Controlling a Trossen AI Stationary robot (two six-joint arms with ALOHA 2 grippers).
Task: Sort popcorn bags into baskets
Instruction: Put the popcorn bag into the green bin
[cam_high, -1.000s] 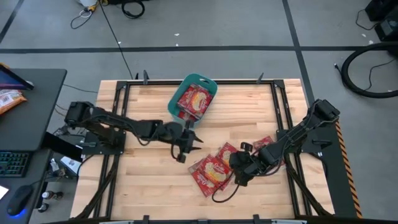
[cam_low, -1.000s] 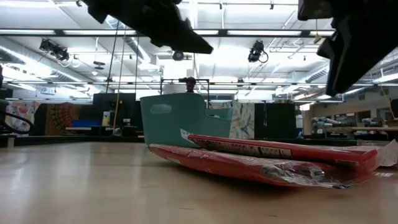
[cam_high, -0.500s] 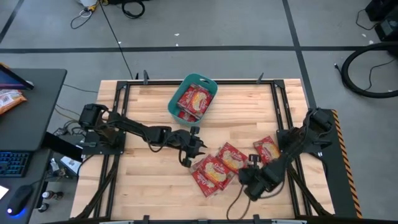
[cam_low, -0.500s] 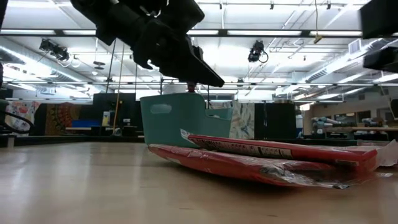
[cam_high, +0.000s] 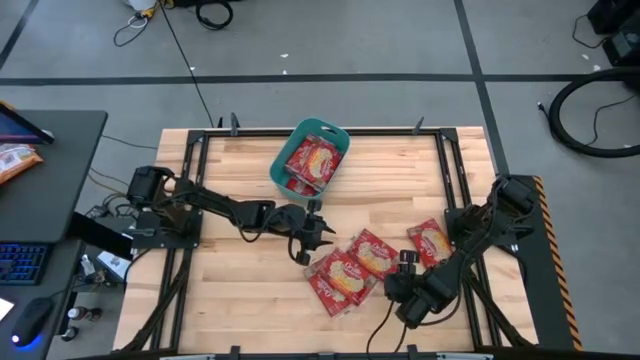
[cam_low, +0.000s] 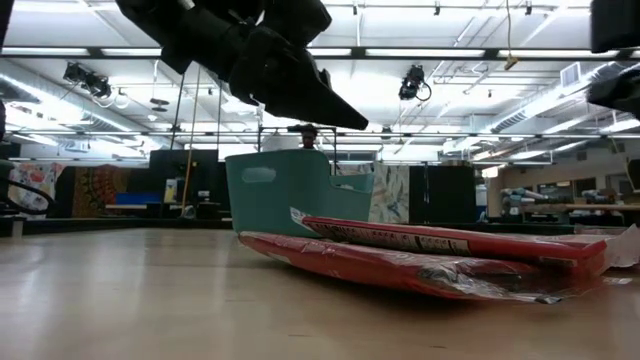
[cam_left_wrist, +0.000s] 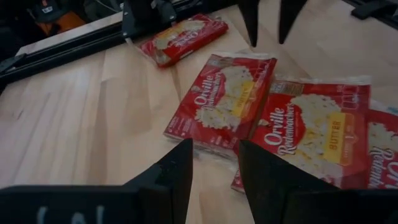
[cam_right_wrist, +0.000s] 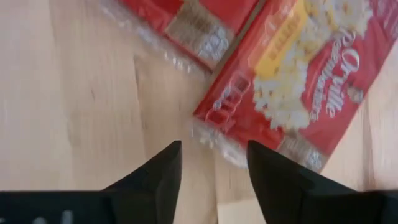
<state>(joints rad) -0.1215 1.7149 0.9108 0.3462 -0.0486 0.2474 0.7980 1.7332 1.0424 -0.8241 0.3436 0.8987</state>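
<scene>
The bags (cam_high: 350, 268) lie in a loose, overlapping pile on the table (cam_high: 230, 290), toward its front and right of the middle. One more bag (cam_high: 428, 242) lies apart from the pile, nearer the right edge. In the low view the pile (cam_low: 430, 258) is a flat red stack resting on the wood. Other bags (cam_high: 312, 162) already lie inside the basket (cam_high: 296, 135), which stands at the back of the table near the middle, turned a little askew. The basket (cam_low: 285, 190) is teal and sits behind the pile in the low view.

The left gripper (cam_high: 313, 238) hangs just beside the left end of the pile, between the pile and the basket. Its fingers (cam_left_wrist: 171, 177) are apart with a clear gap and nothing between them; past them the nearest bag (cam_left_wrist: 227, 99) lies flat on the wood. In the low view this gripper (cam_low: 335, 108) is above the table, not touching anything.

The right gripper (cam_high: 398, 292) is at the front right of the pile, close to the table's front edge. Its fingers (cam_right_wrist: 163, 177) are open and empty, and they point at the corner of a bag (cam_right_wrist: 298, 81) just ahead.
</scene>
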